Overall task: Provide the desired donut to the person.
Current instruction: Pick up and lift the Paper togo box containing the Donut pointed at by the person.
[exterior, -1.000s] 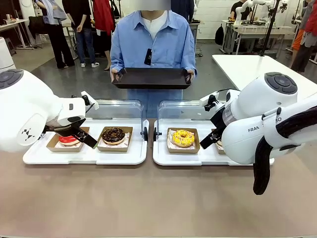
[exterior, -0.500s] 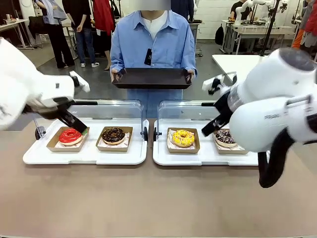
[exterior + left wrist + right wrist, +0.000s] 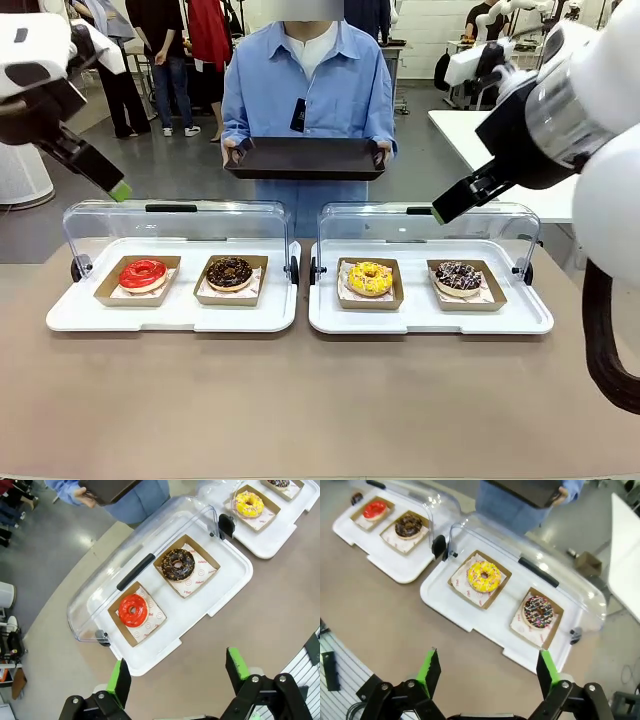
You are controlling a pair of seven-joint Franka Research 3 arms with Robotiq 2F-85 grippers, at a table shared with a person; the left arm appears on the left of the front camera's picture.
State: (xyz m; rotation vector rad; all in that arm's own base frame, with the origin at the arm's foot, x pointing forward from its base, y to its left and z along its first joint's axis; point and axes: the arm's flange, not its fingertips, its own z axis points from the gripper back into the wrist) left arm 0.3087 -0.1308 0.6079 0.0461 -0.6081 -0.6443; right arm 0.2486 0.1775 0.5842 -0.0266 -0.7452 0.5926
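Note:
The person (image 3: 308, 80) stands at the far side holding a dark tray (image 3: 306, 157) in both hands. Four boxed donuts lie on two white trays: a red one (image 3: 142, 272) (image 3: 132, 610), a chocolate one (image 3: 229, 271) (image 3: 178, 564), a yellow sprinkled one (image 3: 369, 277) (image 3: 484, 576) and a dark sprinkled one (image 3: 458, 276) (image 3: 537, 611). Nothing marks which donut is desired. My left gripper (image 3: 105, 175) (image 3: 176, 662) hangs open high above the left tray. My right gripper (image 3: 455, 203) (image 3: 488, 655) hangs open high above the right tray. Both are empty.
The left white tray (image 3: 170, 315) and the right white tray (image 3: 430, 318) sit side by side, each with its clear lid (image 3: 175, 225) tipped open at the back. The brown table in front of them is bare. Another white table (image 3: 500, 135) stands at the right rear.
Both arms have risen from just above the donuts to high over the table, the left toward the upper left, the right toward the upper right. The donuts and the person's tray have not moved.

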